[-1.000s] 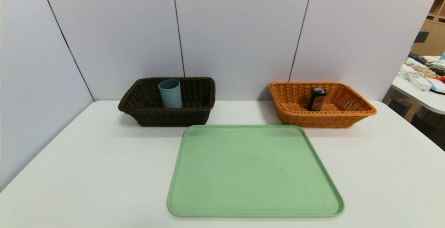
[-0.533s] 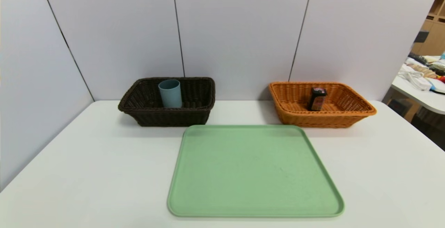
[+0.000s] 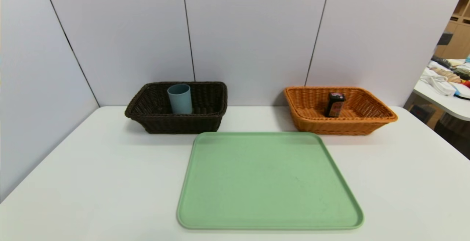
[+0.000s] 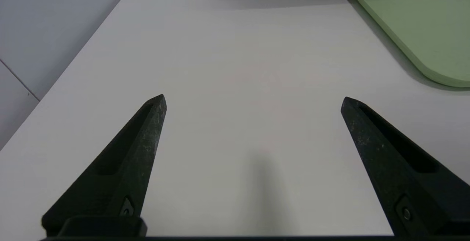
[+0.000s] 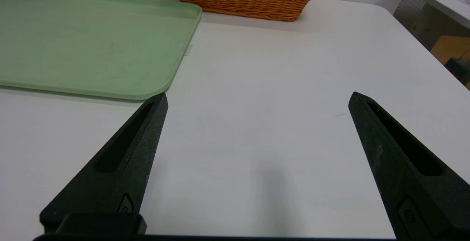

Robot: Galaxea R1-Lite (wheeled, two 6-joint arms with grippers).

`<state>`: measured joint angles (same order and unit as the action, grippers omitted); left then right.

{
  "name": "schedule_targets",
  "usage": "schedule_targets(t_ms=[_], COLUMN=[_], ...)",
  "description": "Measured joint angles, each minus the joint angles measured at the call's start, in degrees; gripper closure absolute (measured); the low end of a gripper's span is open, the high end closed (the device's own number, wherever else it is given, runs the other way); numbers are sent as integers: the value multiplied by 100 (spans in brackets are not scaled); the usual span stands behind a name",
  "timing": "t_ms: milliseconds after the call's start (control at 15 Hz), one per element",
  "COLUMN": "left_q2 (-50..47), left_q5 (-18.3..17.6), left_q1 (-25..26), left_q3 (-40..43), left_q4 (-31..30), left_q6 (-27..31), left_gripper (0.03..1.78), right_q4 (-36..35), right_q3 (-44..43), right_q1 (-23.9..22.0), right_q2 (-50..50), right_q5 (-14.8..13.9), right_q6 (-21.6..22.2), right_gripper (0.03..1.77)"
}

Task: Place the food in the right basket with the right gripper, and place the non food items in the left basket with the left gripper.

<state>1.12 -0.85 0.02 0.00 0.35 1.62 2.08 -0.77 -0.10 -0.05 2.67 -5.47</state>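
- my left tool point(image 4: 253, 99) hangs low over bare table point(image 4: 235, 68) on the left side, jaws spread wide, pinching nothing; i read that as parked.
- my right tool point(image 5: 258, 97) sits likewise near the tray point(image 3: 270, 180) corner, spread and empty.
- dark basket point(image 3: 147, 118): the cup point(image 3: 180, 99) stands upright inside, toward the back. i cannot see any packet in it; the wall may hide one.
- orange basket point(image 3: 378, 118): the carton point(image 3: 335, 104) stands upright near the middle.
- the tray between the baskets and me holds nothing.
- judging by this, sorting looks done, which is why both arms stay clear.
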Motion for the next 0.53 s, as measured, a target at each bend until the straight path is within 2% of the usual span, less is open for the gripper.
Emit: schedule_targets(t_ms=[533], left_q2=[-101], left_q5=[-2], left_q1=[-2], left_q3=[0], left_q4=[-2], left_q6=[-5], left_gripper=[12], right_q4=[2], right_q3=[-2], right_q1=[0], right_q2=[0], right_q5=[2], right_q6=[-1], right_gripper=[10])
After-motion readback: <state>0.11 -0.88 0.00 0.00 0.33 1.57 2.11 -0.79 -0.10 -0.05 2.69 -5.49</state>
